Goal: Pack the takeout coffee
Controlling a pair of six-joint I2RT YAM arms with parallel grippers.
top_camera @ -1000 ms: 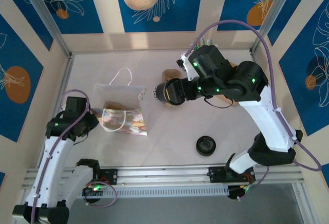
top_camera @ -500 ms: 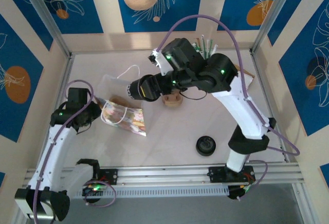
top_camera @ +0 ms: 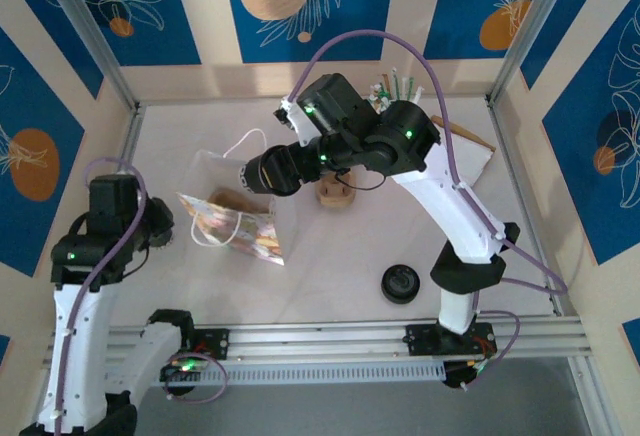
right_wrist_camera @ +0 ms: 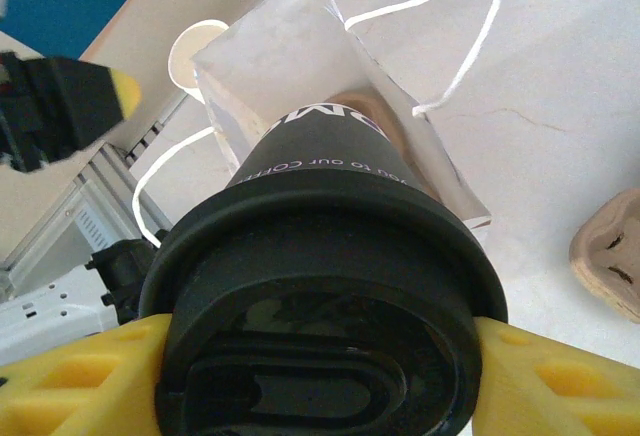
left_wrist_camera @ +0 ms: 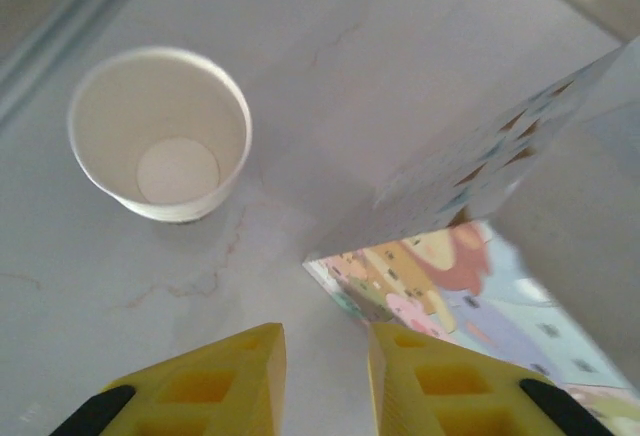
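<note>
While right claw [right_wrist_camera: 320,381] grips coffee [right_wrist_camera: 318,246], paper cup [left_wrist_camera: 160,136] empty

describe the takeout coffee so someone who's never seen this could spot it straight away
In the top view, find the paper bag left of the middle of the table; the right gripper holds the takeout coffee tipped at the bag's open mouth. The coffee's black lid and dark lettered band set it apart from the plain cream cup, which stands open and lidless.

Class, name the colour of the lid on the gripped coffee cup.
The lid is black, clearest in the right wrist view.
</note>
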